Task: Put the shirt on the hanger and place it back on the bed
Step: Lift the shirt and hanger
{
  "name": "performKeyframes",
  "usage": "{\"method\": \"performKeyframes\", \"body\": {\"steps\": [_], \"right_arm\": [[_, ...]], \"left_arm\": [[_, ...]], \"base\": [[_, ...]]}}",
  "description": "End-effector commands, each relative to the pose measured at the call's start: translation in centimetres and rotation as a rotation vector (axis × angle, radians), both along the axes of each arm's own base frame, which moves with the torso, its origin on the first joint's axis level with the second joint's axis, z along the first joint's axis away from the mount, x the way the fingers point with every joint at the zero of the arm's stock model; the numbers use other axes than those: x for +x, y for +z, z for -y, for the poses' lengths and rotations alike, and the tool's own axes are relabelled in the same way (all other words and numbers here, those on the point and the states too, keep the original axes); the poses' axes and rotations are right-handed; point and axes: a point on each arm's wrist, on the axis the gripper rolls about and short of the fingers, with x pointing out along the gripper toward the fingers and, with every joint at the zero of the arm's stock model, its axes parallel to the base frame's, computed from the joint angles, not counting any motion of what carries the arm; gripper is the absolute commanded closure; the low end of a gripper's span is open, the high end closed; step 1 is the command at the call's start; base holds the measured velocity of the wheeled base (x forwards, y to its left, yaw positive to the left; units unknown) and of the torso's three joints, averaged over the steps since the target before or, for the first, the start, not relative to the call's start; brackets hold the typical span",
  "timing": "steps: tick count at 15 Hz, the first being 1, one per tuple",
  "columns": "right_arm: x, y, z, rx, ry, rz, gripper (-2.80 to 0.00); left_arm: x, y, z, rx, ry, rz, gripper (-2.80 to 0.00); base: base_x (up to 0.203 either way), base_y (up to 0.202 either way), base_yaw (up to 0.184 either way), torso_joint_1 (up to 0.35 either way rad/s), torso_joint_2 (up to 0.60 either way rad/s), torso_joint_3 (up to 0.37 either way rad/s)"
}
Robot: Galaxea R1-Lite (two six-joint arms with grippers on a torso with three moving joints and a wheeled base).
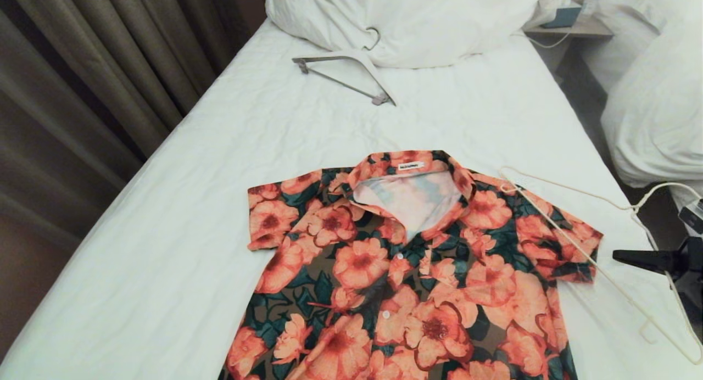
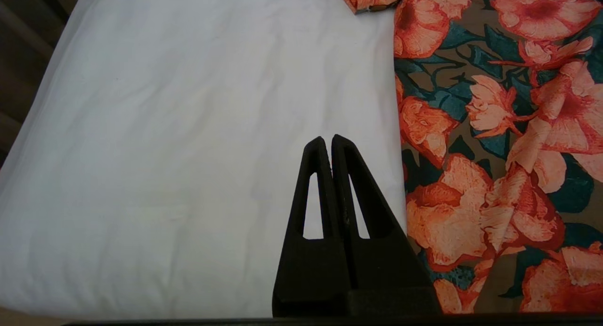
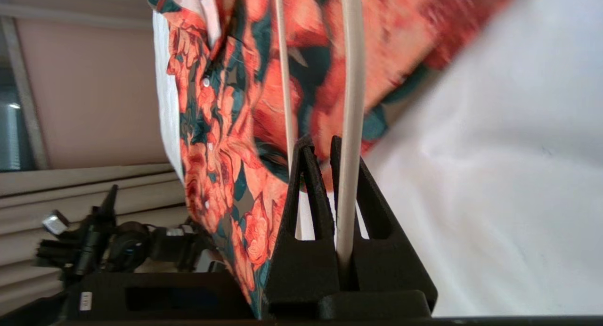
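Now the right hand [image 3: 325, 144] pinches the hanger [image 3: 352, 128] — thin, cream-white — beside the floral shirt [image 1: 406, 270].

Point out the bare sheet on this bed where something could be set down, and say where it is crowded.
Free: the wide strip of the bed between its curtain-side edge and the shirt, and the band between the shirt collar and the thick hanger. Crowded: the robot's right side, where the wire hanger overlaps the sleeve and the right claw grips it.

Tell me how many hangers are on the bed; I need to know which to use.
2. The thin cream hanger lies across the shirt's sleeve at the bed's right edge, clamped in the right gripper. A thicker white hanger lies by the pillow.
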Motion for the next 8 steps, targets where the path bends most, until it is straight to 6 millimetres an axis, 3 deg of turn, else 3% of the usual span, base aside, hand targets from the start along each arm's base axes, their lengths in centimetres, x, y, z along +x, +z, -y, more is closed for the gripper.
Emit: {"method": "performKeyframes", "body": {"steps": [1, 8], "right_arm": [[-0.4, 1.6, -0.4, -0.027, 0.007, 0.054, 0.00], [-0.2, 6.6, -4.8, -0.221, 0.173, 0.328, 0.00]], "left_arm": [[0.0, 0.0, 0.0, 0.000, 0.000, -0.002, 0.00], [0.0, 0.0, 0.0, 0.000, 0.000, -0.002, 0.00]], "base": [[0.000, 0.000, 0.000, 0.000, 0.00, 0.000], [0.000, 0.000, 0.000, 0.000, 0.00, 0.000]]}}
